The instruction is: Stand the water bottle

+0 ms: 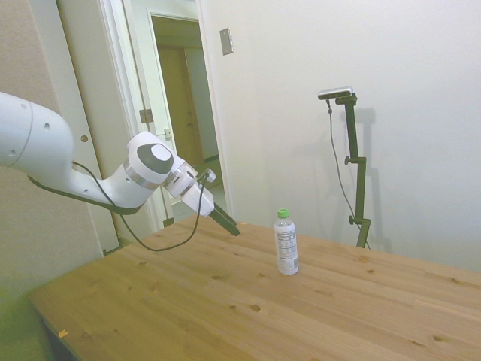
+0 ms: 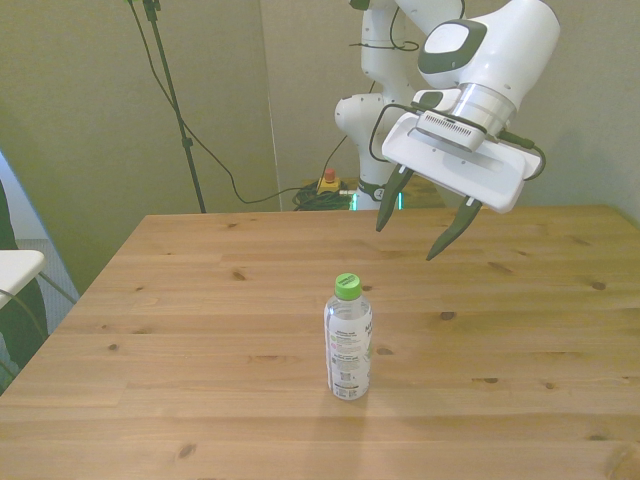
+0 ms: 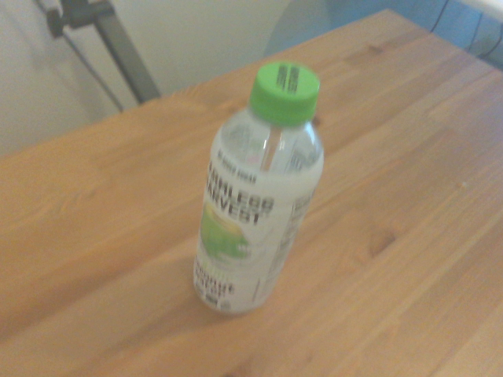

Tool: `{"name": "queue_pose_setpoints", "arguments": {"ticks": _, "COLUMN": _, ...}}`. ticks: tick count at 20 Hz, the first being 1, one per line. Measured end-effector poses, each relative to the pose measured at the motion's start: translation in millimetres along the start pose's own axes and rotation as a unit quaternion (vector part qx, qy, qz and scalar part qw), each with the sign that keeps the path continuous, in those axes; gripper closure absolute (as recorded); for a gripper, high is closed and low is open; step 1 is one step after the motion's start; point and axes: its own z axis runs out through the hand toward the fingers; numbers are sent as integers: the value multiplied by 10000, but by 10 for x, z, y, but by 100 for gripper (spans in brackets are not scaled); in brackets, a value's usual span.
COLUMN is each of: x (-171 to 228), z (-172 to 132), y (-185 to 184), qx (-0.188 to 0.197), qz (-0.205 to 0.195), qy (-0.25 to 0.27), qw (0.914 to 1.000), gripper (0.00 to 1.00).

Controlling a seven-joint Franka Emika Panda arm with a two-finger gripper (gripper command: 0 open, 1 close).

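The water bottle (image 2: 348,340) stands upright on the wooden table (image 2: 200,300), green cap on top and white label with a green patch around its body. It also shows in the side view (image 1: 285,244) and fills the wrist view (image 3: 255,196). My gripper (image 2: 415,222) hangs open in the air above the table, behind the bottle and toward the front view's right, apart from it. In the side view the gripper (image 1: 225,222) is to the left of the bottle, tilted down toward it, holding nothing.
The table's far edge (image 2: 400,212) lies just behind the gripper. Cables and a small red-and-yellow device (image 2: 328,183) lie beside my base behind the table. A white object (image 2: 15,270) sits past the table's edge at the front view's left.
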Motion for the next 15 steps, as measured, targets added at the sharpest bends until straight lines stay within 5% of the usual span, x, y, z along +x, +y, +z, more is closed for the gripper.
{"name": "queue_pose_setpoints", "arguments": {"ticks": 8, "x": 175, "z": -215, "y": 305, "qx": -251, "qz": -1331, "qy": -1280, "qw": 9825, "gripper": 0}}
{"name": "queue_pose_setpoints", "arguments": {"ticks": 15, "x": 402, "z": -360, "y": 475, "qx": -519, "qz": -2567, "qy": -2316, "qw": 9369, "gripper": 0}}
